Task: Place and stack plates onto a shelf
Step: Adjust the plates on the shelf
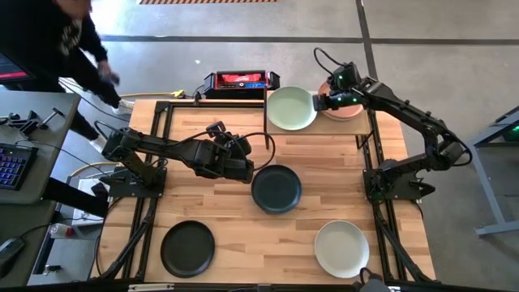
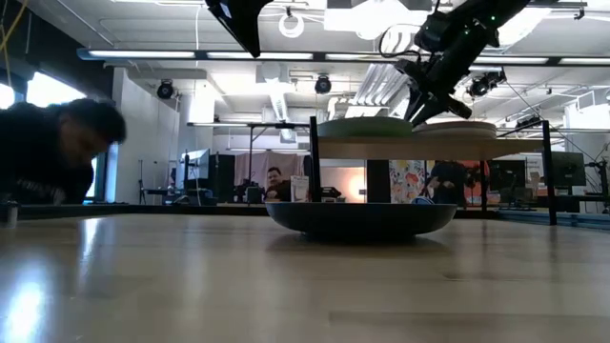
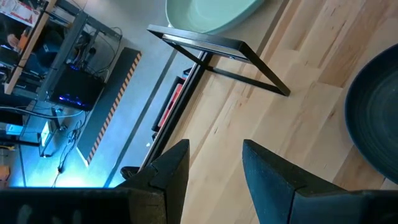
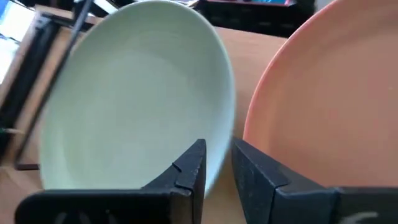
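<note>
A pale green plate [image 1: 290,108] [image 4: 130,93] and a peach plate [image 1: 345,107] [image 4: 323,93] lie side by side on the shelf [image 1: 357,128] at the table's far side. My right gripper [image 1: 316,102] [image 4: 217,163] hovers open over the spot where the two plates meet, with the pale green plate's rim between its fingers. A dark teal plate [image 1: 276,188] [image 2: 360,217] rests flat at the table's middle. My left gripper [image 1: 250,169] [image 3: 214,158] stands open just left of it, tilted down over bare wood.
A black plate [image 1: 188,247] lies near the front left and an off-white plate [image 1: 341,248] near the front right. A red-and-black box [image 1: 238,81] sits beyond the far edge, left of the shelf. A person [image 1: 73,40] bends over at the far left.
</note>
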{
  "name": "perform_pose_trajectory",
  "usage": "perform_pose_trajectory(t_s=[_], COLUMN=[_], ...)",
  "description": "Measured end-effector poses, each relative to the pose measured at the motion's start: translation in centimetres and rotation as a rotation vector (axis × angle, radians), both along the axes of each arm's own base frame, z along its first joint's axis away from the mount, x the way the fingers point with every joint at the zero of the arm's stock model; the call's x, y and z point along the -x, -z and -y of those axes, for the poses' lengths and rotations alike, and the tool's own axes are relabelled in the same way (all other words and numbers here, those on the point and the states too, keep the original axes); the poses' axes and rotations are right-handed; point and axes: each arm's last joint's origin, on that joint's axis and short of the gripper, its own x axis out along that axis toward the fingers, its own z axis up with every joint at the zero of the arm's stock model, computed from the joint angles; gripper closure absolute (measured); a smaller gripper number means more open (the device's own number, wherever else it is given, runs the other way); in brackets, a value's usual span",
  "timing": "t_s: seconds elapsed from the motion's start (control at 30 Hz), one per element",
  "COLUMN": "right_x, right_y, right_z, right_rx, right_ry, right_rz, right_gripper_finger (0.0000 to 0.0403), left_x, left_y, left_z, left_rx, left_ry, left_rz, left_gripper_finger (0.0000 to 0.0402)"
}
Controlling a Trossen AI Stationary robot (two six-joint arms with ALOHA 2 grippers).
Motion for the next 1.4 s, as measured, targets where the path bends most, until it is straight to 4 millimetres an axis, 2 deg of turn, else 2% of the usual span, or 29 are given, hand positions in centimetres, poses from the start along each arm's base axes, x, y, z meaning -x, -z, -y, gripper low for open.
perform_pose_trajectory(t_s=[0.23, 0.57, 0.67, 0.8, 1.03, 1.4], right_x=[1.2, 2.9, 2.7, 3.2, 4.8, 5.6], right_y=[-0.4, -2.8, -2.8, -2.5, -1.3, -0.6], right_z=[0.1, -0.9, -1.1, -1.0, -1.5, -2.4], right_rx=[0.001, 0.086, 0.088, 0.119, 0.0, -0.092], right_ry=[0.027, 0.072, 0.059, 0.106, 0.134, 0.128], right_rz=[-0.018, 0.059, 0.056, -0.036, -0.187, -0.293], right_gripper_finger=[0.0327, 0.0327, 0.0327, 0.0327, 0.0327, 0.0327], left_x=[0.0, 0.0, 0.0, -0.1, -0.1, -0.1], left_y=[0.1, 0.1, 0.1, 0.1, 0.1, 0.1], left_z=[0.1, 0.1, -0.1, -0.3, -0.4, -0.4], left_rx=[0.035, 0.039, 0.039, 0.039, 0.039, 0.039], left_ry=[0.008, 0.01, 0.005, -0.002, -0.003, -0.003], left_rz=[-0.005, -0.006, -0.006, -0.007, -0.007, -0.007], left_gripper_finger=[0.0264, 0.0264, 0.0264, 0.0264, 0.0264, 0.0264])
